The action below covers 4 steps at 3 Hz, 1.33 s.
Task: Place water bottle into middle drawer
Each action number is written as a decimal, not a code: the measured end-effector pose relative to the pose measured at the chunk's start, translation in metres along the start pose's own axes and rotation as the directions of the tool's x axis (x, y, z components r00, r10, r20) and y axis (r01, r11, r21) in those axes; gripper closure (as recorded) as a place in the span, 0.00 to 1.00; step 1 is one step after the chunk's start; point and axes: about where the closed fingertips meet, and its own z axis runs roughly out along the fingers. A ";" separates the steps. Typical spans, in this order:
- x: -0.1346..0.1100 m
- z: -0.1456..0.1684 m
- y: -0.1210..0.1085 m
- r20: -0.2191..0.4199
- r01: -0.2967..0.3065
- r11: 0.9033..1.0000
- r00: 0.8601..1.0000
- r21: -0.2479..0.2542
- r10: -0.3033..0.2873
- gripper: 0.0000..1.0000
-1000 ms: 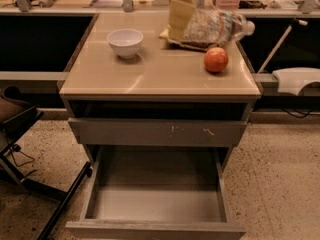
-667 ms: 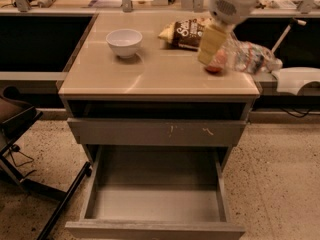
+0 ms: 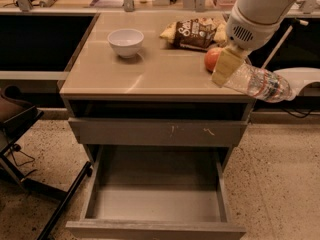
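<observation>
Speckled floor (image 3: 280,184) surrounds a tan-topped cabinet (image 3: 150,79). The gripper (image 3: 227,68) hangs at the cabinet's right front corner, under the white arm (image 3: 260,9). One tan finger (image 3: 226,64) lies across the near end of the bottle (image 3: 257,82), and the jaws look closed on it. The bottle sticks out to the right, tilted slightly down, past the cabinet's edge and over the floor.

The hold is at one end rather than the middle, so the long free end works as a lever. A quick swing could twist the crinkled plastic in the jaws and let it slip — and from here it would land on the floor, not in the drawer.

Just left of the gripper sits the apple (image 3: 213,59), with the bag (image 3: 192,33) behind it. A low sweep leftward over the top could knock the apple rolling. The bowl (image 3: 125,41) is well apart and at little risk.

The drawer (image 3: 155,204) stands pulled out at the bottom, its floor bare, well below and to the left of the bottle. Above it lie the cabinet's front edge and the closed scratched front (image 3: 157,132) — a descent too close to the cabinet could catch the bottle on either. Carried crosswise, the bottle could also strike the drawer's right wall on the way in.
</observation>
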 end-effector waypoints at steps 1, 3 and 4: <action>0.001 0.005 -0.006 0.007 -0.026 1.000 1.000 -0.004 0.026 1.00; 0.033 0.141 0.082 0.041 -0.078 0.949 0.995 -0.305 0.095 1.00; 0.042 0.168 0.112 0.014 -0.106 0.910 0.992 -0.400 0.122 1.00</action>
